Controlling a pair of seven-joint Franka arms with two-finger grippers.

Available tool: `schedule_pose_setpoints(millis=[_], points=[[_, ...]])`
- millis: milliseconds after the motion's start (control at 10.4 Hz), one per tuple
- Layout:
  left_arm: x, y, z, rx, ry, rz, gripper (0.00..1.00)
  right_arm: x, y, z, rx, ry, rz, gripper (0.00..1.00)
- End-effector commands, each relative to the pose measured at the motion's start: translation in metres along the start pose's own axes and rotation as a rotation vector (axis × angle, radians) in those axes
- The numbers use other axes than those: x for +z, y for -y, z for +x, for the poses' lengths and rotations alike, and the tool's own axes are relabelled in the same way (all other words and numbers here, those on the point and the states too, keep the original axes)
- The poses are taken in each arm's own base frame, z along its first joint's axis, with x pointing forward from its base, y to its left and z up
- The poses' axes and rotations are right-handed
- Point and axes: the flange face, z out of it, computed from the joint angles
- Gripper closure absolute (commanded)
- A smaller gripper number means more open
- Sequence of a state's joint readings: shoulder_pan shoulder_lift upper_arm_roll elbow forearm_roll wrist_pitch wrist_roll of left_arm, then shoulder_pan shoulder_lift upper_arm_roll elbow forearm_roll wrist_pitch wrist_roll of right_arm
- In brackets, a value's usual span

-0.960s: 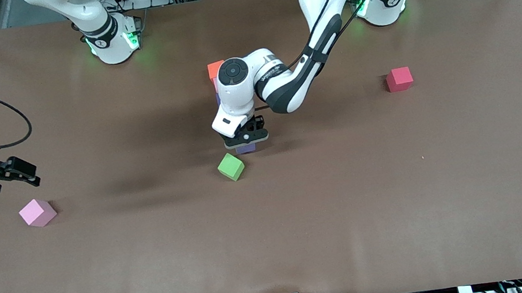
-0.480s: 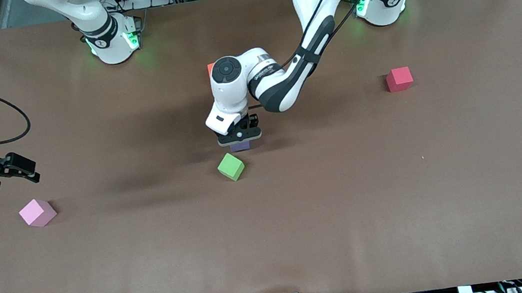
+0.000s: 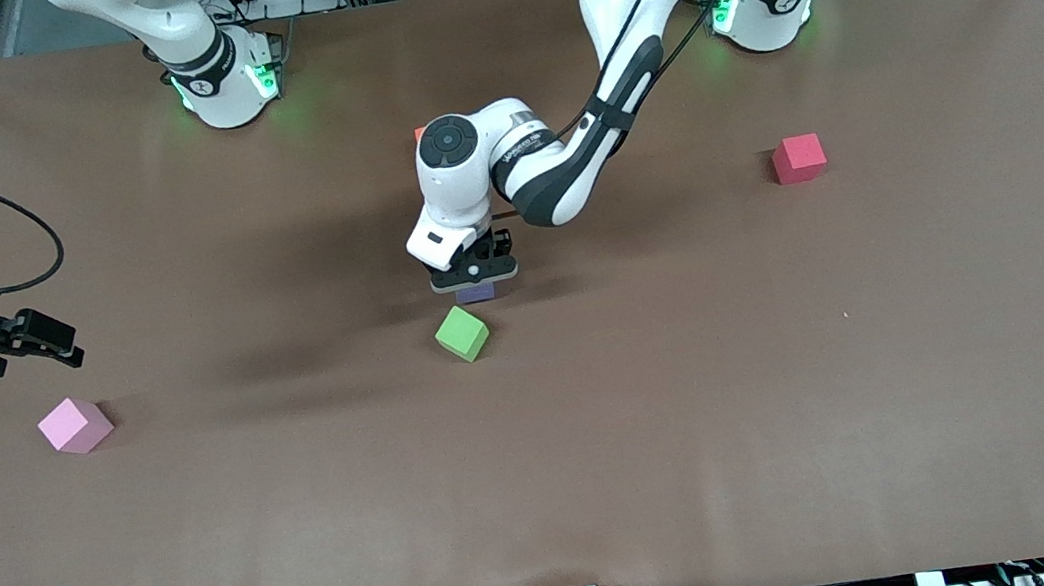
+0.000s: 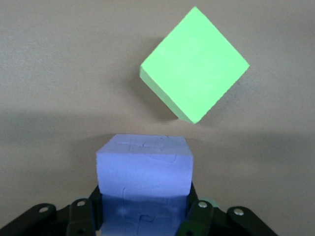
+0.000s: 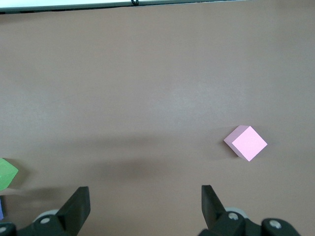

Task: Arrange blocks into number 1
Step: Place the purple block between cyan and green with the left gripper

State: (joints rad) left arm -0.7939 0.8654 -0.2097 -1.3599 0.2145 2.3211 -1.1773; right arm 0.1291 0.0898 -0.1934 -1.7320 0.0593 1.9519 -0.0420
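Near to far: pink block [image 3: 74,424], 8 o'clock, turned cornerwise. Green block [image 3: 462,332], centre, also turned cornerwise. Left end effector [image 3: 473,275] clamps the purple block [image 4: 143,172] by opposite flat faces, just beside the green block; faces square to the fingers. Red block [image 3: 798,158], 2 o'clock. Right end effector [image 5: 145,206] waits, fingers apart. Cubes have no long axis; probably light, compressible foam, so grip gently.

Matt foam-like purple block [image 4: 142,164], matt green block [image 4: 194,81], smooth matt brown table [image 3: 696,391], glossy white plastic arm shells
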Motion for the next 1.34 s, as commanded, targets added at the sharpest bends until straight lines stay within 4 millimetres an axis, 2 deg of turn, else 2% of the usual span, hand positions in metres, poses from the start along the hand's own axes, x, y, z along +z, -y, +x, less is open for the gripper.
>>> schedule_pose_setpoints(millis=[0,192,288,384,480,864,1056,1248], points=[[0.003,-0.010,-0.005,0.010,-0.012,-0.013,1.00,-0.004,0.001,0.002,0.018,0.001,-0.003,0.00],[0.003,-0.010,-0.005,0.012,-0.013,-0.013,1.00,-0.004,0.003,0.002,0.016,0.002,-0.001,0.00],[0.002,-0.011,-0.006,0.016,-0.014,-0.015,0.84,-0.004,0.004,0.002,0.013,0.002,0.000,0.00],[0.003,-0.010,-0.006,0.021,-0.017,-0.012,0.01,-0.003,0.004,0.002,0.015,0.003,0.000,0.00],[0.003,-0.013,-0.012,0.034,-0.024,-0.007,0.00,-0.004,0.004,0.002,0.013,0.002,0.000,0.00],[-0.001,-0.012,-0.008,0.033,-0.035,-0.005,0.00,-0.003,0.006,0.003,0.013,0.002,0.003,0.00],[-0.023,-0.013,-0.001,0.023,-0.052,-0.018,0.00,-0.004,0.006,0.002,0.013,0.002,0.005,0.00],[-0.048,-0.003,0.016,-0.004,-0.072,0.026,0.00,-0.005,0.007,0.003,0.014,0.000,0.007,0.00]])
